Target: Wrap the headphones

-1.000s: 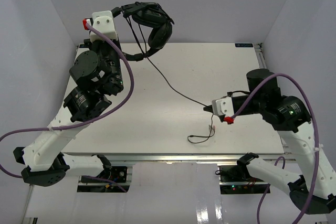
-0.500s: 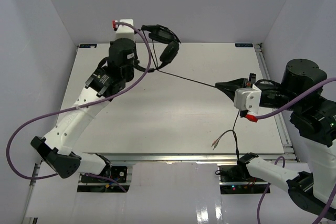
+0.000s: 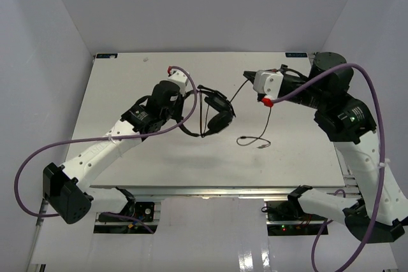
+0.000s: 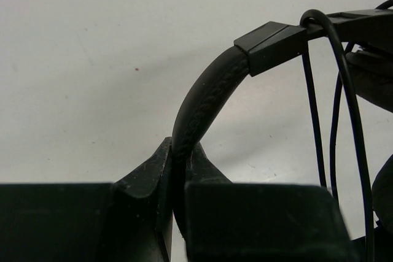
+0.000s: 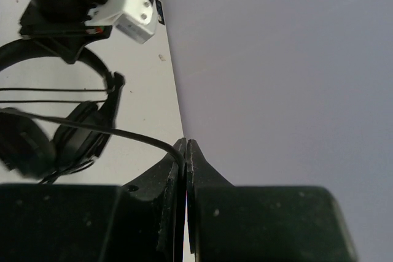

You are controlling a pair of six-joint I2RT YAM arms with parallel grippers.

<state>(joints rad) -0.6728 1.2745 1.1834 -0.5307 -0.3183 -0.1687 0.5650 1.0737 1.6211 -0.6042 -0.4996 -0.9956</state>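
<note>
L gripper [image 4: 178,159], clamped on headband [image 4: 206,87], has brought the headphones [image 3: 217,113] from far-left corner to mid-table [image 3: 127,74]. R gripper [image 5: 185,151], pinching the cable [image 3: 252,139], now sits nearer far-right corner. Strands cross the band: wrap prob. underway, tail slack.

headphones [image 3: 215,114]: over the counter [image 3: 127,74], near its middle, headband between the left end effector [image 3: 199,92] fingers, ear cups toward the right.
cable [image 3: 237,92]: rightward and back from the cups, pinched in the right end effector [image 3: 247,76].
plug [image 3: 262,145]: on the counter, right of the headphones, in front of the right end effector.
</note>
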